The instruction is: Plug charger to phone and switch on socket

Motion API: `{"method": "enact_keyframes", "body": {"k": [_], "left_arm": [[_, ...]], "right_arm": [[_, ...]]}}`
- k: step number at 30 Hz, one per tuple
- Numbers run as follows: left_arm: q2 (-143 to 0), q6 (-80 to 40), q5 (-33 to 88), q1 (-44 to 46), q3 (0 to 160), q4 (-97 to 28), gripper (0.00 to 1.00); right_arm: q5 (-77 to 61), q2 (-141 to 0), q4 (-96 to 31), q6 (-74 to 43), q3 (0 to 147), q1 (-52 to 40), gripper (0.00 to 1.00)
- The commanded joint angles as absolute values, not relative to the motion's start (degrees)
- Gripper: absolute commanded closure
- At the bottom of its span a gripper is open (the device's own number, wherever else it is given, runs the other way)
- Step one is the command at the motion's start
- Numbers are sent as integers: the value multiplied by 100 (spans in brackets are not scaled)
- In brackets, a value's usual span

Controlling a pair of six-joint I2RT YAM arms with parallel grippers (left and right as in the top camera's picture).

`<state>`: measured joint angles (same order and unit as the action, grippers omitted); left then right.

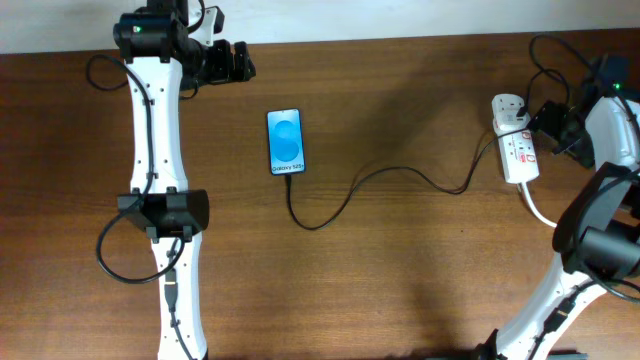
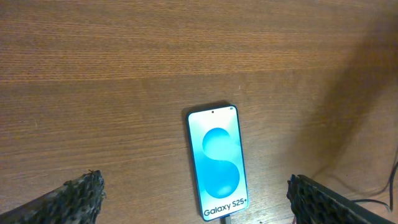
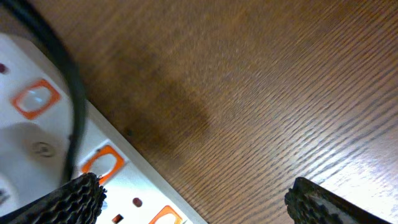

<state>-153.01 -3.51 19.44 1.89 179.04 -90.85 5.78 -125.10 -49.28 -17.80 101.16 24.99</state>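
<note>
Across the brown wooden surface [image 1: 400, 280], the white left arm [image 1: 152, 120] and right arm [image 1: 618, 130] reach in from the near edge. At the right end lies the socket [image 1: 516, 150], a white strip with red switches. Its thick white cord [image 1: 537, 210] trails toward the near edge. Left of centre, the phone [image 1: 285, 142] lies flat with its blue screen up. The left hand [image 1: 238, 63] sits beyond the phone near the far edge, its fingers [image 2: 78, 194] spread wide apart. The right hand [image 1: 548, 122] hovers just beside the socket, fingers [image 3: 326, 202] likewise apart. The charger [image 1: 400, 178], a thin black cable, runs from a white plug [image 1: 507, 108] on the socket to the phone's text end, touching it.
</note>
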Motion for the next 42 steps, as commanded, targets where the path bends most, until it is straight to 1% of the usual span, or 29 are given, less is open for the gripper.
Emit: {"method": "enact_keyframes", "body": {"k": [1, 8, 12, 16, 20, 24, 26, 28, 42], "left_arm": [[-15222, -342, 1903, 169, 17906, -9078, 1], [-15222, -340, 1903, 169, 17906, -9078, 1], [-15222, -340, 1903, 169, 17906, -9078, 1], [-15222, -340, 1900, 169, 17906, -9078, 1], [-15222, -340, 1900, 169, 17906, -9078, 1], [-15222, -340, 1903, 169, 17906, -9078, 1], [-15222, -340, 1903, 169, 17906, -9078, 1], [-15222, -340, 1903, 169, 17906, -9078, 1], [-15222, -340, 1903, 169, 17906, -9078, 1]], "right_arm": [[489, -12687, -5024, -1754, 10114, 2521, 2], [460, -12724, -4858, -1761, 10049, 2521, 2], [-86, -12724, -4703, -1758, 10027, 2593, 2], [-174, -12724, -4742, -1645, 9970, 2740, 2], [-329, -12724, -4287, -1651, 9498, 2740, 2], [-609, -12724, -4189, -1653, 9478, 2742, 2], [-972, -12724, -4060, -1653, 9476, 2740, 2], [-991, -12724, -3977, -1653, 9476, 2744, 2], [-1103, -12724, -4285, -1649, 9476, 2740, 2]]}}
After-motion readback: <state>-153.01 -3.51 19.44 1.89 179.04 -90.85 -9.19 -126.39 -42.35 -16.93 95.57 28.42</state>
